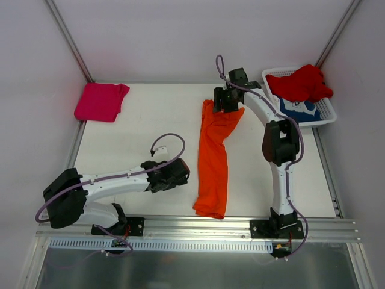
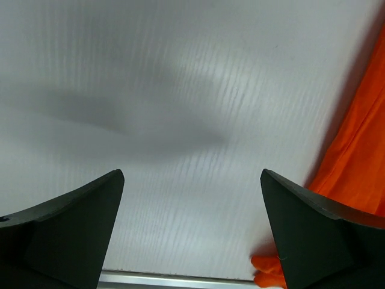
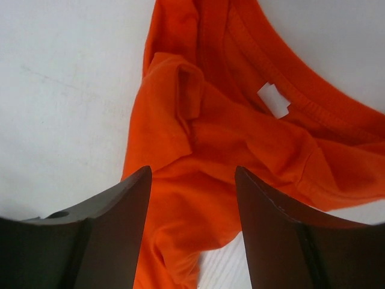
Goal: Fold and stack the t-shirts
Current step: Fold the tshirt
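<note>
Here, the orange t-shirt (image 1: pixel 213 162) lies bunched into a narrow strip at the centre of the counter (image 1: pixel 144 126). Its long axis runs from upper centre to lower centre of the top view, leaning slightly left toward the bottom. The collar end, with its white neck label (image 3: pixel 274 99), points to the upper frame and the hem to the lower edge.

Your right tool (image 1: pixel 227 99) hovers over that collar end, jaws parted, with nothing pinched. Your left tool (image 1: pixel 174 173) is likewise released over bare counter, just left of the strip's lower half.

The step looks to be spreading the shirt flat before folding. Take a shoulder seam rather than a wad of cloth, bring the left tool to a hem corner, and draw the two apart across the width so the folds open.

The magenta t-shirt (image 1: pixel 101 101) sits folded at upper left. The red t-shirt (image 1: pixel 301 83) and the blue t-shirt (image 1: pixel 301 111) wait in the basket (image 1: pixel 328 114) at upper right.
</note>
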